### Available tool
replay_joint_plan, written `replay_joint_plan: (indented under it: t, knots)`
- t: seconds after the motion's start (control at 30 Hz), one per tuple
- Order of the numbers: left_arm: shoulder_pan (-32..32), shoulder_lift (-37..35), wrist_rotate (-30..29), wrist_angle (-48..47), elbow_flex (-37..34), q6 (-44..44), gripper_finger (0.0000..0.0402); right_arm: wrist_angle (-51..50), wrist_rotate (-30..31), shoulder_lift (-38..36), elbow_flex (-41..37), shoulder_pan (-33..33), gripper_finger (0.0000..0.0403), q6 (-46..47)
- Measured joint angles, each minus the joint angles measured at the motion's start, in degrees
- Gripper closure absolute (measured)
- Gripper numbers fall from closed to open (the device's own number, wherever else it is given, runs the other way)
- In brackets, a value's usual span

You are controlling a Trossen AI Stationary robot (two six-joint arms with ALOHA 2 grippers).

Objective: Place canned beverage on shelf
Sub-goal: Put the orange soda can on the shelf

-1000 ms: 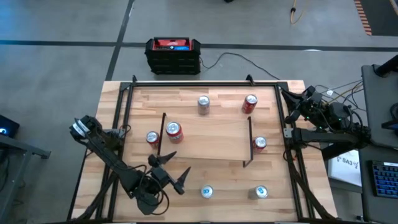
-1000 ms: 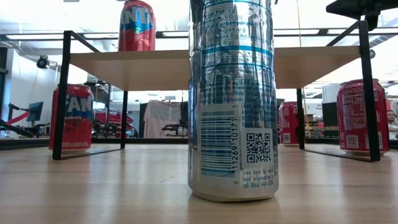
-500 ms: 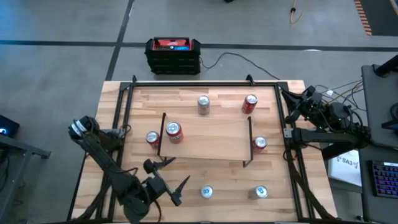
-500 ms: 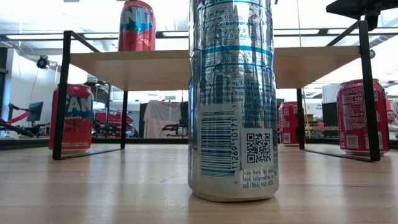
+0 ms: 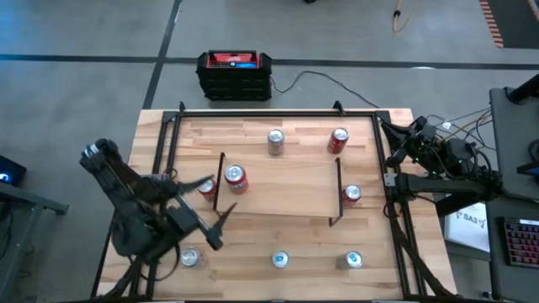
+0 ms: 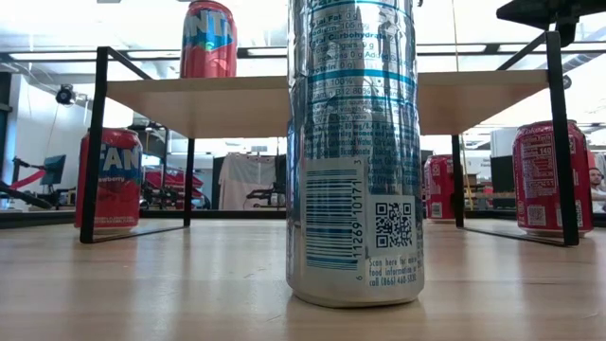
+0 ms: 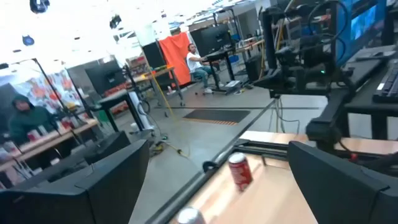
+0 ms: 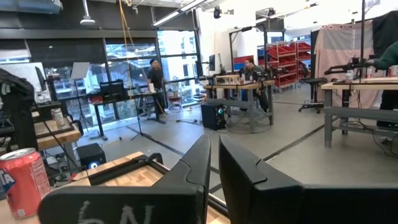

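Wooden table (image 5: pixel 278 240) scene: left gripper (image 5: pixel 205 209) hangs off the shelf's (image 5: pixel 282 189) left end, fingers spread wide, holding nothing. Red can (image 5: pixel 235 178) stands upright on the shelf's left side. Right gripper (image 5: pixel 402 145), fingers pressed together, is parked at the table's right edge.

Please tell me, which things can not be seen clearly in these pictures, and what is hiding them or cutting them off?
- Low view: the tall silver can stands close and blocks the middle under the shelf; its top is cut off.
- Low view: the left pincer doesn't show.
- High view: labels on the small silver cans, like the one by the left arm, are too small to read.
- Left wrist view: blurred; a red can shows, its label unreadable.
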Motion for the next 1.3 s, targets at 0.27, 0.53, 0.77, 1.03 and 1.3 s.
replay_joint_plan:
  t: [0.27,0.53,0.77,1.03,1.3]
  knots:
    - [2.63,-3.74,0.02,-3.94,0.56,6.51,0.0036,0.0,-0.02,-0.01,-0.01,0.0,0.038,0.0]
    - [6.25,-1.5,2.27,-3.81,1.43,0.47,0.0036,0.0,0.0,0.0,0.01,0.0,0.038,0.0]
    - [8.84,6.01,15.24,-5.69,6.09,0.22,0.0036,0.0,0.0,0.0,-0.02,-0.01,0.038,0.0]
    - [13.57,17.96,34.32,-37.44,26.57,-13.29,0.0036,0.0,-0.01,0.0,0.0,-0.01,0.038,0.0]
    - [20.69,30.75,47.66,-82.96,52.48,-45.53,0.0036,0.0,0.0,0.0,0.01,-0.01,0.038,0.0]
